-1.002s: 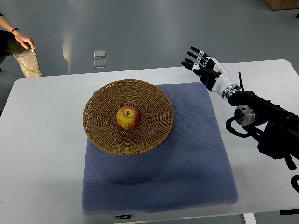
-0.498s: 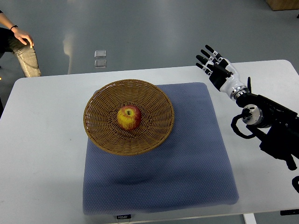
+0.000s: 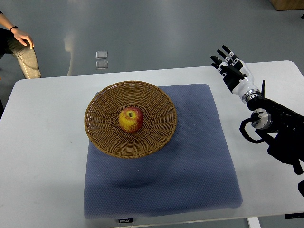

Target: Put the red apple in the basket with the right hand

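A red and yellow apple (image 3: 131, 119) lies in the middle of a round wicker basket (image 3: 156, 102). The basket stands on the left part of a blue-grey mat (image 3: 190, 156). My right hand (image 3: 231, 67) is over the white table at the far right, well apart from the basket. Its fingers are spread and hold nothing. The right arm (image 3: 275, 130) comes in from the right edge. The left arm is out of view.
The mat lies on a white table (image 3: 42, 152). A person's hand (image 3: 23, 39) and leg show at the top left, off the table. A small clear object (image 3: 101, 60) lies on the floor beyond the table's far edge.
My right hand has moved to the right and slightly away, farther from the basket, with fingers still spread. The apple and basket have not moved.
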`<state>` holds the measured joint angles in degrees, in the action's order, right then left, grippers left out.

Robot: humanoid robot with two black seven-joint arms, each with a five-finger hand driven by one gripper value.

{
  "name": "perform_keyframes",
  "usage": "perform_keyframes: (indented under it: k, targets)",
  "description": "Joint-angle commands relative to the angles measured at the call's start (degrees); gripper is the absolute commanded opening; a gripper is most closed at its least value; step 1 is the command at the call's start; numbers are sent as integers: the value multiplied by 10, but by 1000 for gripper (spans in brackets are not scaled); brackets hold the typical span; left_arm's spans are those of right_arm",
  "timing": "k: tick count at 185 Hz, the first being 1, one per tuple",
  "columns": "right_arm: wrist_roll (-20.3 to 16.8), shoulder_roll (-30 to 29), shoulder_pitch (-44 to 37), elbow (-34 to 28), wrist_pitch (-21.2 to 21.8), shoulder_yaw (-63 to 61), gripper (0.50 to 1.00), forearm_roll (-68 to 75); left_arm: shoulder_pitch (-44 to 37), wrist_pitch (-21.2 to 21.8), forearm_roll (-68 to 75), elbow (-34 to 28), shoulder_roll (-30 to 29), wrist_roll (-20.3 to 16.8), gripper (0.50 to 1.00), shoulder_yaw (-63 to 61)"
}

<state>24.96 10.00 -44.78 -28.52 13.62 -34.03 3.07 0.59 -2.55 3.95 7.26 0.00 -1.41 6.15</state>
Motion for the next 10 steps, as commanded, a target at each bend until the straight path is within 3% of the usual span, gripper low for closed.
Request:
perform_keyframes:
  k: [1, 10]
  targets:
    - [1, -2, 0, 0, 2, 0, 917, 0, 0, 0, 0, -1, 0, 0, 1000, 0]
    - [1, -2, 2, 0, 3, -1, 917, 1, 0, 0, 0, -1, 0, 0, 1000, 0]
